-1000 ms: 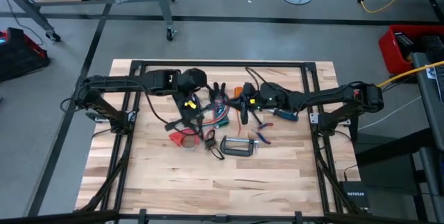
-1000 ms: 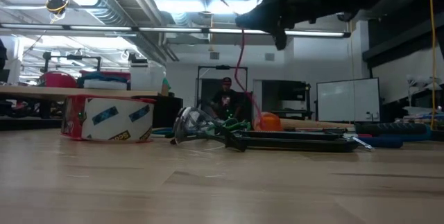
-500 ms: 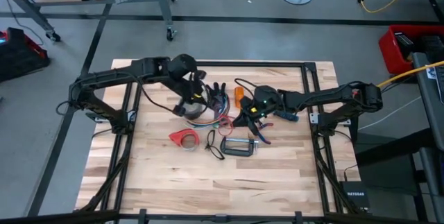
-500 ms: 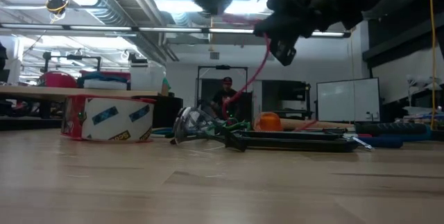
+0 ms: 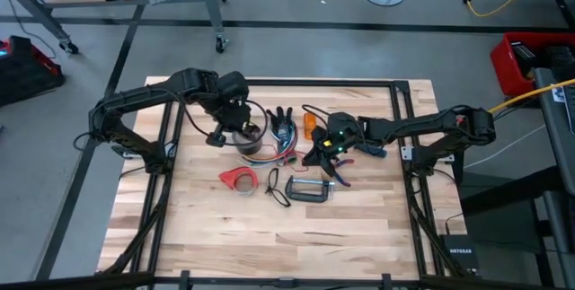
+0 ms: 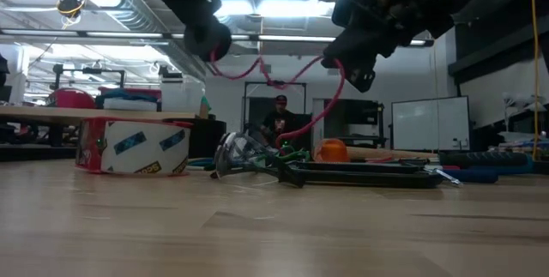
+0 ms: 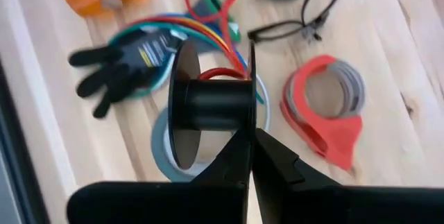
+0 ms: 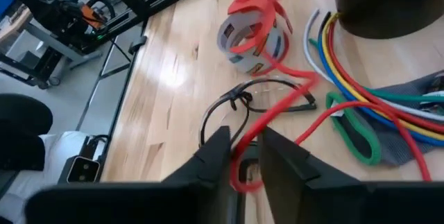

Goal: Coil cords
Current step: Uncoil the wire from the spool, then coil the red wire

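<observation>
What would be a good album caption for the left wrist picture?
Left pincer, shut, holds a black spool wound with red cord above the coloured cords.

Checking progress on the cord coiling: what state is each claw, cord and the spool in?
Left claw, shut on the black spool, raised above the table.
Black spool, red cord partly wound on it.
Right claw, open, red cord running between its fingers.
Red cord, strung sagging between both claws.
Other cords, bunched loose on the table.
</observation>
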### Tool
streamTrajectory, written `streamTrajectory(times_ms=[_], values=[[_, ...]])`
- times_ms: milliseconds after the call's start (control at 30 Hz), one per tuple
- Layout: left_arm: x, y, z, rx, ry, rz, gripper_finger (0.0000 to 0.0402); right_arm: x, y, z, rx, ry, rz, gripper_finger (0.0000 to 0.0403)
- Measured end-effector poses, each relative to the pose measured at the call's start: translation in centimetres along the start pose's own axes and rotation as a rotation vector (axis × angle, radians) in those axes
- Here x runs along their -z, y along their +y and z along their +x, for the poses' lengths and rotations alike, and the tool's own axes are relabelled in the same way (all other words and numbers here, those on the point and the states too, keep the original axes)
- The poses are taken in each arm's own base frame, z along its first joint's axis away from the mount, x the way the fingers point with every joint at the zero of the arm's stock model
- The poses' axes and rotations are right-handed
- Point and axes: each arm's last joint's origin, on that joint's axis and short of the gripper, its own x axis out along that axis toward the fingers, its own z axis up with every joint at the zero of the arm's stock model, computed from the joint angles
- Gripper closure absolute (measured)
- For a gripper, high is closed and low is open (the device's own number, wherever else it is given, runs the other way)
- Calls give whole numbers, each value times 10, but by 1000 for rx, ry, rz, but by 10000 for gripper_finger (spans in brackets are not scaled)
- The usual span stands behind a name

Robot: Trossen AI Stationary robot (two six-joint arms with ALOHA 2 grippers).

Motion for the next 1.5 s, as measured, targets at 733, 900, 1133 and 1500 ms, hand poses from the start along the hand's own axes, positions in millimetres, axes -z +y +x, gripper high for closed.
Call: streamTrajectory(times_ms=[733, 900, 1133, 1500], values=[[-18, 32, -84, -618, -50, 9, 401, -3, 7, -1, -208, 19, -5, 248], [-26, 22, -121, -682, -152, 22, 401, -23, 11, -11, -225, -166, -122, 260], [-41, 0, -145, -575, -363, 99, 401, -47, -1, -49, -77, -373, -149, 267], [-69, -8, -124, -428, -449, 94, 401, -75, 5, -98, -23, -698, -323, 268]])
